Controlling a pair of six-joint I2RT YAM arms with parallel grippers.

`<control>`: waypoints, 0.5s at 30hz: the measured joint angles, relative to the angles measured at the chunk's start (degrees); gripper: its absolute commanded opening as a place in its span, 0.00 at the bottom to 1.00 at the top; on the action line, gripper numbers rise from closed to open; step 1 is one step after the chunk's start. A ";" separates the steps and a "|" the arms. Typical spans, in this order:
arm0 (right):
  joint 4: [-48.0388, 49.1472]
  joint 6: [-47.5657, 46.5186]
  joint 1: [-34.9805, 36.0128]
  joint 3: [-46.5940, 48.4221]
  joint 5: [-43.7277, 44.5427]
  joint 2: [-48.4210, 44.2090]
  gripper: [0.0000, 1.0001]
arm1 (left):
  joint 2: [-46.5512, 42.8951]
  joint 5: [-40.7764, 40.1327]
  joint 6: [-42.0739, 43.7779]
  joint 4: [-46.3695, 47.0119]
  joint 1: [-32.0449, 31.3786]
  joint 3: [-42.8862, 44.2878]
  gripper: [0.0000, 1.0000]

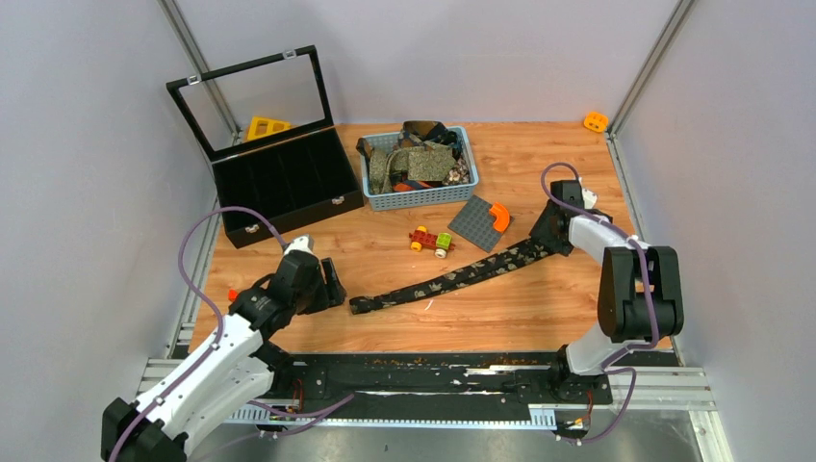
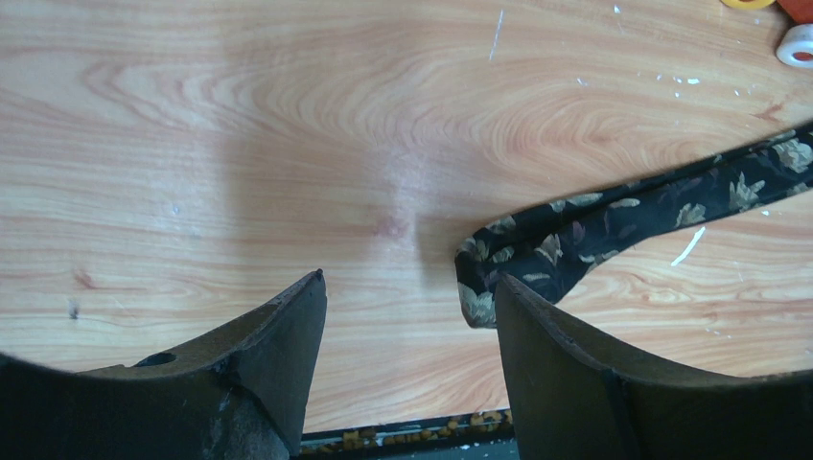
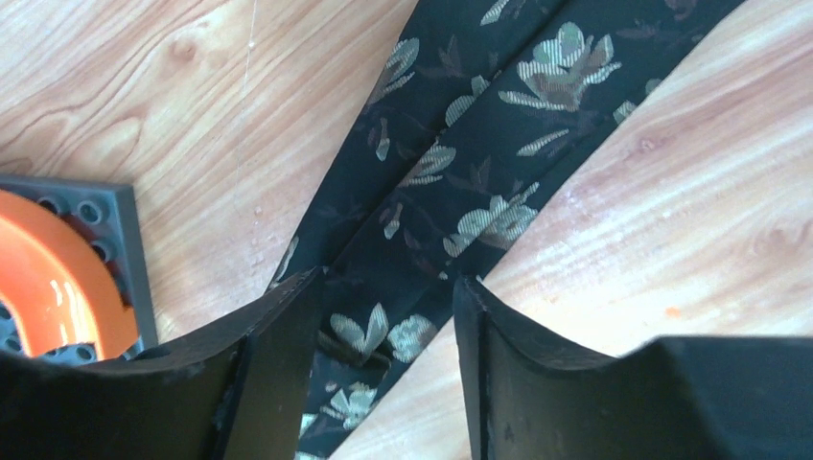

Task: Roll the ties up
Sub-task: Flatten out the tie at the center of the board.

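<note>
The black tie (image 1: 452, 277) lies flat across the desk (image 1: 385, 327). The left claw (image 2: 407, 287) gapes beside its left end, and the right claw (image 3: 388, 280) is spread over its right end.

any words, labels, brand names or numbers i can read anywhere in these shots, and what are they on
No readable text in any view.
Black tie: flower print only, no label showing.
Black box: no lettering visible.
Blue basket: no lettering visible.
Toy bricks and grey plate: studs only; any maker's marks are too small to read.
</note>
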 measured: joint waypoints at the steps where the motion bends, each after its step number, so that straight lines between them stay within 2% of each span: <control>1: -0.94 -0.17 0.00 0.28 -0.09 -0.59 0.61 | -1.46 0.52 -0.52 0.00 0.00 -0.94 0.71; 7: -3.74 -0.96 0.11 0.74 -2.84 -8.94 0.74 | -6.82 4.63 -1.33 3.30 0.00 -5.16 0.63; 15: -4.13 -1.70 1.57 -0.31 -9.22 -18.60 0.74 | -7.17 11.39 -2.38 11.28 0.00 -10.71 0.55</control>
